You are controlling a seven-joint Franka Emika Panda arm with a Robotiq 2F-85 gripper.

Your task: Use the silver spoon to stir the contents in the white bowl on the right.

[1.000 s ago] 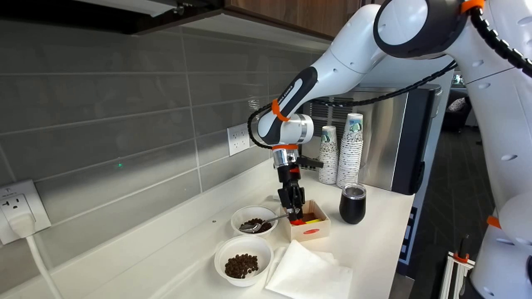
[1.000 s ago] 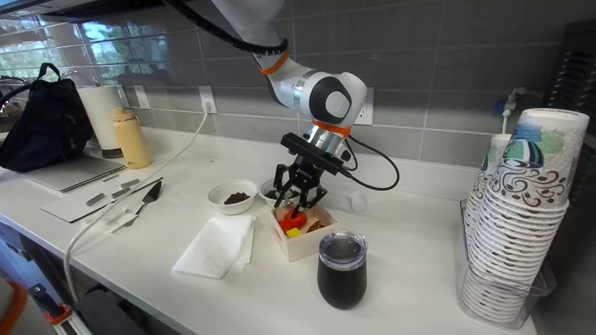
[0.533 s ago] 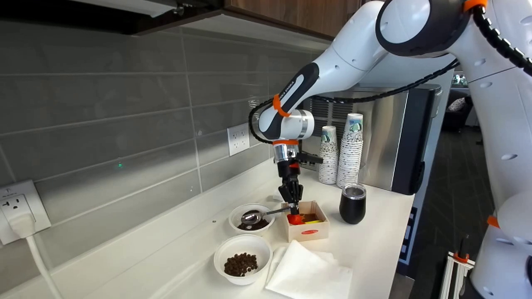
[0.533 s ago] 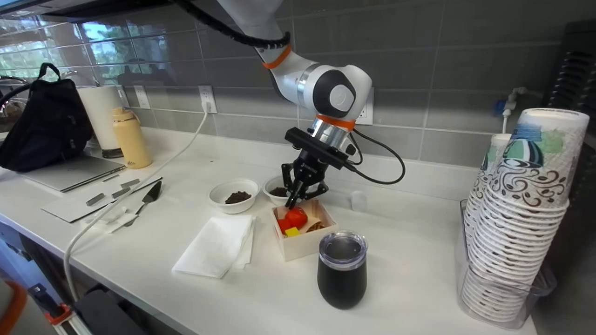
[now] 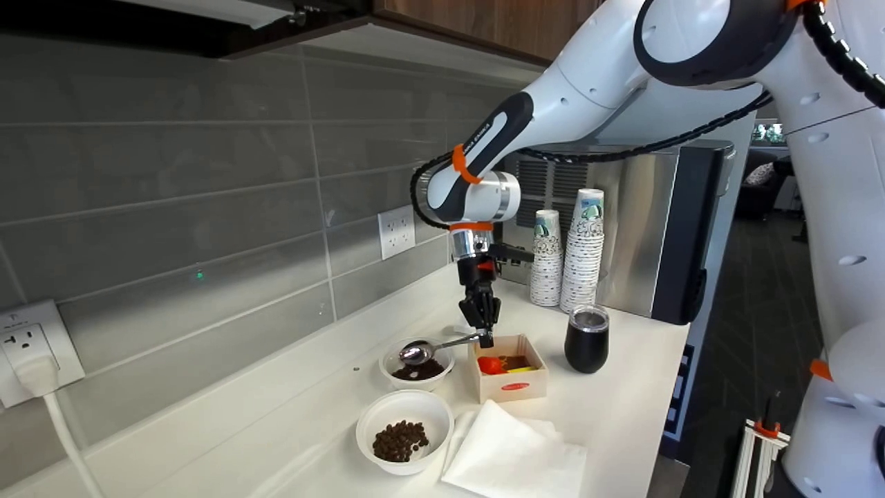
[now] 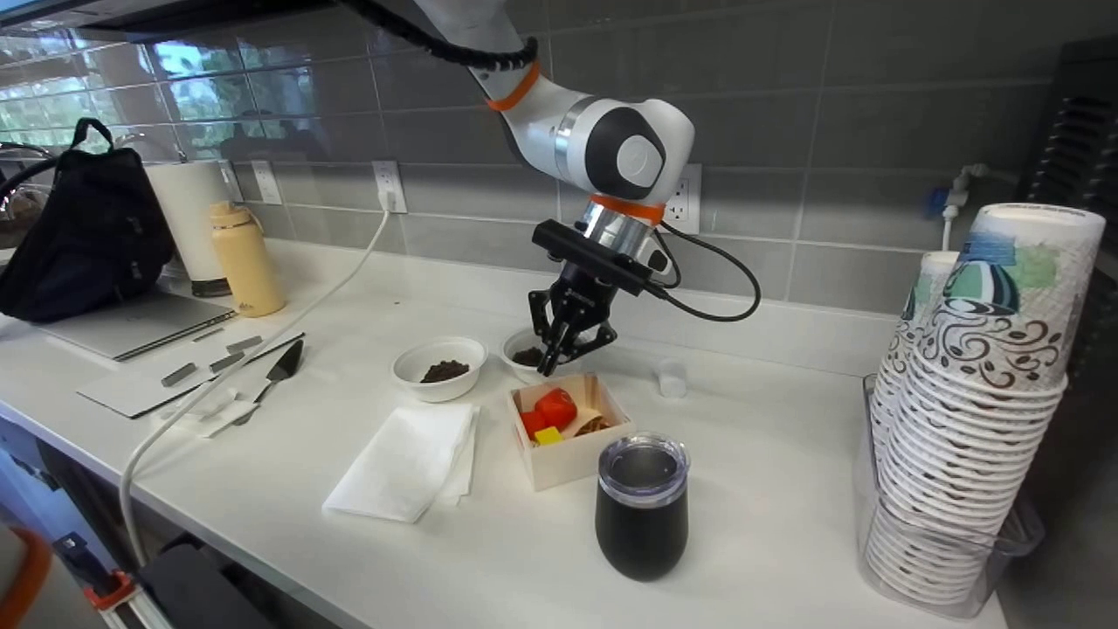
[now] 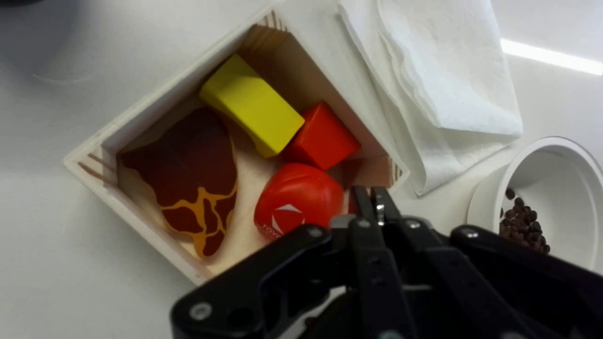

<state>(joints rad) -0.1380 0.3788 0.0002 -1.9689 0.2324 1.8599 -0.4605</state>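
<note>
Gripping the silver spoon by the end of its handle, the hand is squeezing nearly flat together around just that thin metal. Spoon's tilting a bit, head end lower, with the head showing over the smaller white bowl; I'm not managing to tell if it's touching the dark contents. The wider white bowl, holding a brown heap, is sitting just beside. Near the hand, a wooden box is holding 1 yellow block, 1 red block and 1 rounded red thing, and a black tumbler is standing near it on the table.
</note>
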